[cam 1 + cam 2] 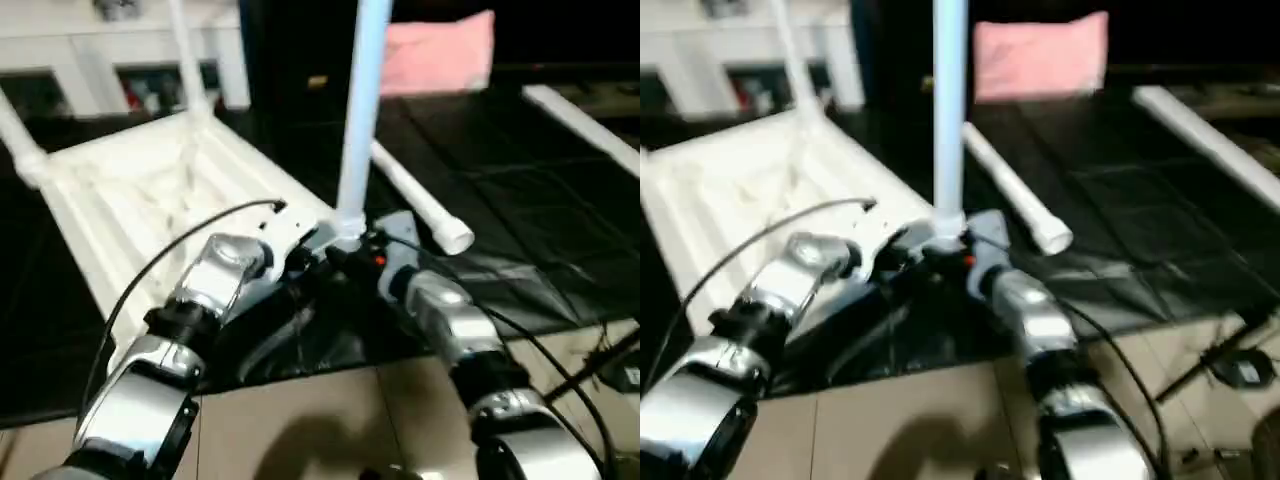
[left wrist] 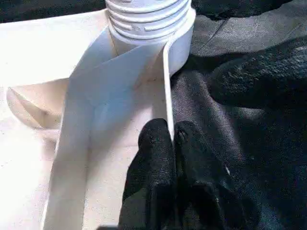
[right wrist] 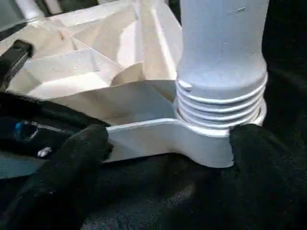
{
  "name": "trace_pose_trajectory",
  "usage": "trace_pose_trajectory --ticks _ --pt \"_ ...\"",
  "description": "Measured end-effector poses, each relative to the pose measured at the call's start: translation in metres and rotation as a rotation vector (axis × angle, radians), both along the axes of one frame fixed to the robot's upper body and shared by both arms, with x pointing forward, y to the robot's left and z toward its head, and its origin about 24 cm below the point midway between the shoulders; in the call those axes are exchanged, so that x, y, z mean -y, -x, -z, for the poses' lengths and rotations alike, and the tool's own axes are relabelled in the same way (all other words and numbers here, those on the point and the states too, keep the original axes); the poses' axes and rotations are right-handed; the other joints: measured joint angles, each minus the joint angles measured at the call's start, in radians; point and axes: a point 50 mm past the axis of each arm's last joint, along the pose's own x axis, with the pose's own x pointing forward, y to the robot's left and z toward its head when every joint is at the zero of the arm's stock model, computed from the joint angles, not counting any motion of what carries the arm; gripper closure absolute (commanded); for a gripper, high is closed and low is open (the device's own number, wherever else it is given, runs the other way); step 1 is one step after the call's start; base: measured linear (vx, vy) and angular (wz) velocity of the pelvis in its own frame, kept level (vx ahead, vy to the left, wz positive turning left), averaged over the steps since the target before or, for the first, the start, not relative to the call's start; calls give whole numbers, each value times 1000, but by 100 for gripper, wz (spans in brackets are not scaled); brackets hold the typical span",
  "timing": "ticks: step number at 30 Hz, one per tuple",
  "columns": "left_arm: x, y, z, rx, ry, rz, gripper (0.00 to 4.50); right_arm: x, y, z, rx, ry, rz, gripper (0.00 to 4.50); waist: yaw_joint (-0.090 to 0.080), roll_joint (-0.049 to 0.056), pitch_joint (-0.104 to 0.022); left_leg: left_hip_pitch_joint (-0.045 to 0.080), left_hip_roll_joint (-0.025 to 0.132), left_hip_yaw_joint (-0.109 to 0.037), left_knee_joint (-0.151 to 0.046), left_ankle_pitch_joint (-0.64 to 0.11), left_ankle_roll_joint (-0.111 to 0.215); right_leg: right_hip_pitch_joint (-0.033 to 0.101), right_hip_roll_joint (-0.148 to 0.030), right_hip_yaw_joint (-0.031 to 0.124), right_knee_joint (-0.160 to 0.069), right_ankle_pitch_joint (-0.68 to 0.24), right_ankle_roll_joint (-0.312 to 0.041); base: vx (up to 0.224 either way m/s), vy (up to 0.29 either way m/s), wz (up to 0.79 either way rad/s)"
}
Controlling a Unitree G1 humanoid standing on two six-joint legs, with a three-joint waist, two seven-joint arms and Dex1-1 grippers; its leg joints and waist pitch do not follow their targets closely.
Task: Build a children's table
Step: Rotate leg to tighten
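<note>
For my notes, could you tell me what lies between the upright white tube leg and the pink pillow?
A loose white tube leg lies on the black-covered work table between the upright leg and the pillow, seen from the head.

Upturned white table (image 1: 150,190) — leg (image 1: 358,120) upright in socket

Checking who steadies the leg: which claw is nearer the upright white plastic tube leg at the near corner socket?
Right. The right claw straddles the corner socket under the upright white plastic tube leg; the left claw pinches the tabletop's rim beside it.
</note>
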Motion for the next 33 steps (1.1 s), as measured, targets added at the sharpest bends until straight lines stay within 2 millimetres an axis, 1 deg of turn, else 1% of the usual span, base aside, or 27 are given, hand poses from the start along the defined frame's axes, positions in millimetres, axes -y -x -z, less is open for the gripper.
trace_pose_trajectory --ticks 1,2,5,6,9,11,13,16,17,19,23,28,30,33 --pt "-1 0 -1 5 0 8 450 2 1 -1 7 1 -10 11 2 0 0 -5 1 0 0 1 2 -5 1 1 0 1 -2 0 0 0" --pt "-1 0 -2 10 -2 17 450 6 2 0 11 -1 -18 11 4 0 0 -7 1 -1 0 2 4 -6 2 1 0 1 -3 0 0 0" --pt "-8 1 -2 14 -21 61 450 24 12 2 30 10 -58 11 9 0 0 -7 2 0 1 3 4 -6 2 1 -1 2 -3 0 0 0" --pt "-12 2 -2 10 -29 78 450 29 14 1 39 20 -70 11 8 -1 1 -7 2 2 1 3 4 -6 2 2 -1 2 -4 0 0 0" --pt "-22 4 -2 13 -46 121 450 40 15 -8 81 19 -100 11 6 -1 1 -7 3 2 1 4 3 -6 3 4 -2 1 0 0 0 0" --pt "-27 8 -1 16 -57 190 450 42 17 -17 125 45 -184 11 7 -2 1 -7 3 3 1 5 2 -5 4 5 -2 1 1 0 0 0" --pt "-30 11 -1 14 -61 249 450 48 18 -24 162 83 -241 11 10 -3 1 -7 4 4 0 5 2 -4 5 10 -2 1 1 0 0 0" --pt "-39 16 -2 1 -63 341 450 53 21 -26 170 124 -322 11 14 -4 0 -9 4 7 0 7 -1 -4 9 22 -1 1 1 0 0 0" --pt "-41 17 -3 -6 -65 366 450 54 22 -26 168 134 -344 11 15 -4 0 -9 4 8 0 7 -2 -3 9 23 -1 1 1 0 0 0" --pt "-45 20 -4 -19 -74 426 450 53 26 -25 157 169 -424 11 21 -5 0 -11 4 10 0 7 -1 -3 9 26 -2 0 2 0 0 0" --pt "-48 24 -6 -37 -79 507 450 47 31 -20 144 214 -544 11 30 -5 1 -13 4 10 0 6 0 -4 8 26 -2 -1 2 0 0 0" --pt "-51 30 -7 -67 -93 606 450 40 24 -24 172 252 -637 11 31 -8 1 -13 4 11 1 7 0 -5 8 26 -1 -1 2 0 0 0" --pt "-50 32 -7 -74 -101 643 450 34 21 -25 178 256 -664 11 32 -10 1 -13 5 11 1 8 0 -5 8 26 0 -1 2 0 0 0" --pt "-48 33 -7 -80 -106 674 450 27 21 -24 180 244 -708 11 34 -11 1 -13 8 14 1 8 0 -4 8 26 0 -1 2 0 0 0"
